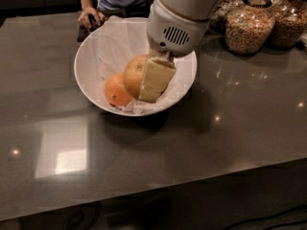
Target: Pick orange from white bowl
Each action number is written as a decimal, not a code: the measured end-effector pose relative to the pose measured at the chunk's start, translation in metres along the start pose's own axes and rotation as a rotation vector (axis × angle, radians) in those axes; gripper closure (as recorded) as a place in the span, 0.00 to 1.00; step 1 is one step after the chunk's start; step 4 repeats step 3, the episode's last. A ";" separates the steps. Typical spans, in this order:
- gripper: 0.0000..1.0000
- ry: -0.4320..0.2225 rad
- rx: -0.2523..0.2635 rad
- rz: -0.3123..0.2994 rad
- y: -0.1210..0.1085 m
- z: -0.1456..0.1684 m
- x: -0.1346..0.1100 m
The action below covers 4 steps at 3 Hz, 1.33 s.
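The claw (146, 87) hangs down from the big white arm (184, 8), right over the middle of the white bowl (86, 75). It looks clamped on the orange (133, 75). One flat cream finger (156, 78) is pressed on the right side of the fruit, and the other finger is hidden behind it. The orange is the pale, yellow one, and it sits up high in the bowl, tucked under the arm's round end. A darker orange fruit (116, 91) lies just beside it, lower down on the left, on the crumpled white paper (115, 42) that lines the bowl. The bowl stands on the dark shiny counter (216, 143). Jars of cereal (247, 30) stand far off to the right, and a person's hand (90, 18) rests at the far edge of the counter, close to the bowl's far left rim. I think the robot is past the grabbing part of the job, with the lifting under way. The next move should be straight up, slow and steady, so the round fruit does not roll out of the squeeze. It should also keep clear of the darker fruit and not snag the paper or bump the rim.
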<state>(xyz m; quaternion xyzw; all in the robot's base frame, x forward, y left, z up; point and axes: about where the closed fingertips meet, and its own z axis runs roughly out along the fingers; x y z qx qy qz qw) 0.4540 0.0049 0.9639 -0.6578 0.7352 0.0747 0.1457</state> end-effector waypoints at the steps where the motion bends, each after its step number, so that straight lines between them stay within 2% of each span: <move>1: 1.00 -0.046 0.007 -0.077 0.025 -0.029 -0.006; 3: 1.00 -0.128 0.028 -0.187 0.072 -0.074 -0.001; 4: 1.00 -0.128 0.028 -0.187 0.072 -0.074 -0.001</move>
